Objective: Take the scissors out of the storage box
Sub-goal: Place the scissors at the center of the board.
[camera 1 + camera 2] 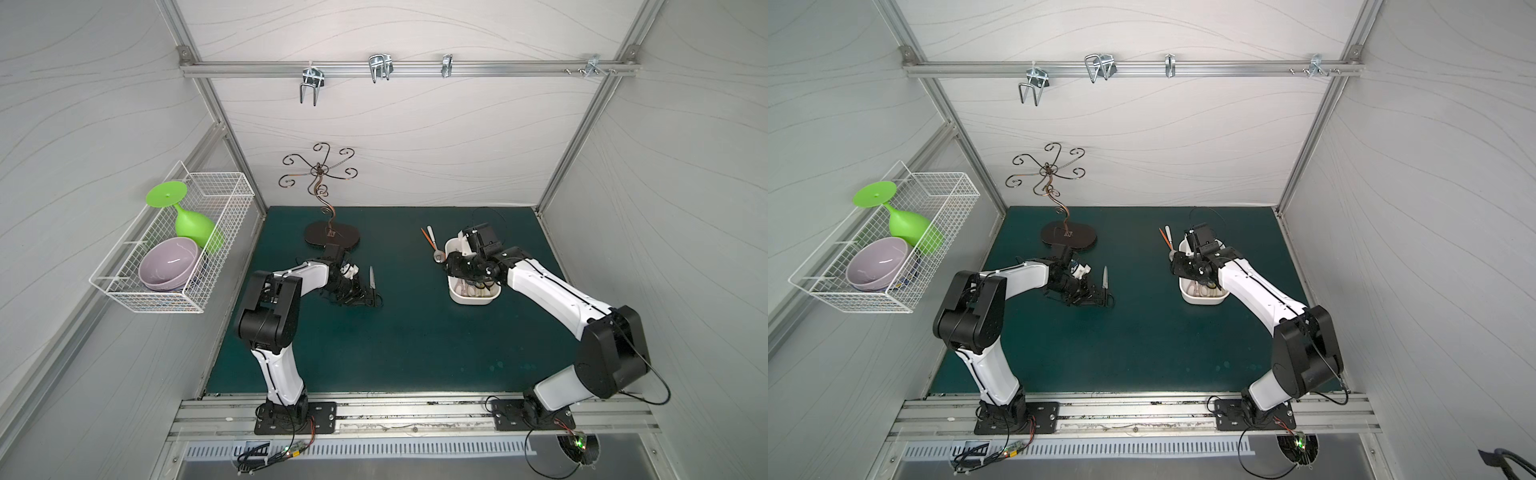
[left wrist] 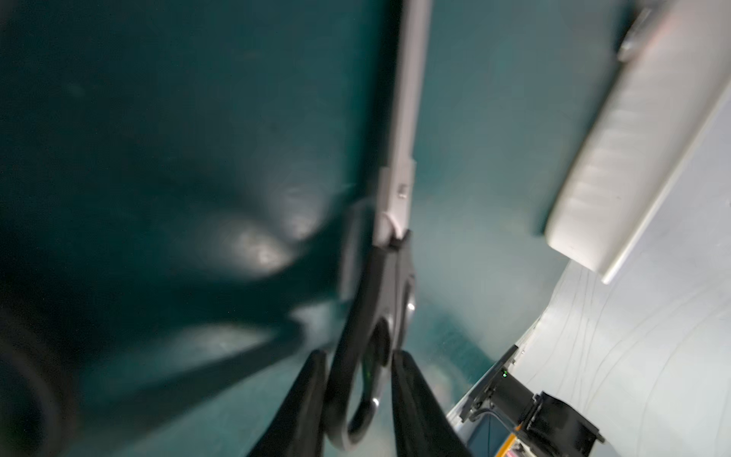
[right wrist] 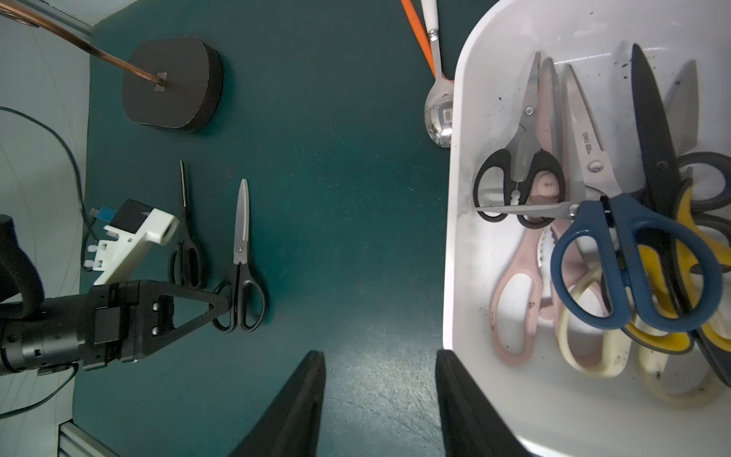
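Observation:
The white storage box [image 3: 455,245] holds several scissors, among them a blue-handled pair [image 3: 633,269] on top, a pink pair [image 3: 514,292] and a small black pair [image 3: 518,174]. Two black-handled scissors lie flat on the green mat: a larger pair [image 3: 241,253] [image 1: 371,277] and a thin pair [image 3: 184,237]. My left gripper [image 2: 358,356] sits low at the larger pair, with a handle loop between jaws that stand slightly apart. My right gripper [image 3: 379,354] hovers open over bare mat, one finger beside the box's outer wall.
A white-handled spoon [image 3: 437,114] and an orange stick [image 3: 417,35] lie just left of the box. A wire stand with a dark base [image 1: 332,239] stands at the back left. A wire basket [image 1: 166,249] on the left wall holds a bowl and a green goblet.

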`<action>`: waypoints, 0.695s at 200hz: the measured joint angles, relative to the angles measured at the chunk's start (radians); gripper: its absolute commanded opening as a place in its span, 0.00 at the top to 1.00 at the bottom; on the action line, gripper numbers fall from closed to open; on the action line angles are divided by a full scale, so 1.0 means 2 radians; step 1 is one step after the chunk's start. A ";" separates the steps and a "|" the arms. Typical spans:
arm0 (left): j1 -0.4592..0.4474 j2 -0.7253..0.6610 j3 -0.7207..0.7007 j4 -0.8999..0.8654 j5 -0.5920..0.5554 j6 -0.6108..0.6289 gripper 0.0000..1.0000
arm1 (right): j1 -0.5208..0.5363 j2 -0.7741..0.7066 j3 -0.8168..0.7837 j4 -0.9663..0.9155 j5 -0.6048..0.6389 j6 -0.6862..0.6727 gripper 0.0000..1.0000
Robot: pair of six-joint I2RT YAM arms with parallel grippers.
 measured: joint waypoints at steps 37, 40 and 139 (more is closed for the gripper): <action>0.000 0.005 0.009 -0.011 -0.004 0.004 0.61 | 0.000 0.000 0.000 0.000 0.002 0.000 0.50; 0.001 0.005 0.009 -0.011 -0.005 0.005 0.60 | 0.000 0.000 0.000 -0.001 0.003 0.000 0.50; 0.002 -0.020 0.059 -0.087 -0.086 0.015 0.23 | -0.033 -0.002 0.011 -0.028 0.038 -0.029 0.49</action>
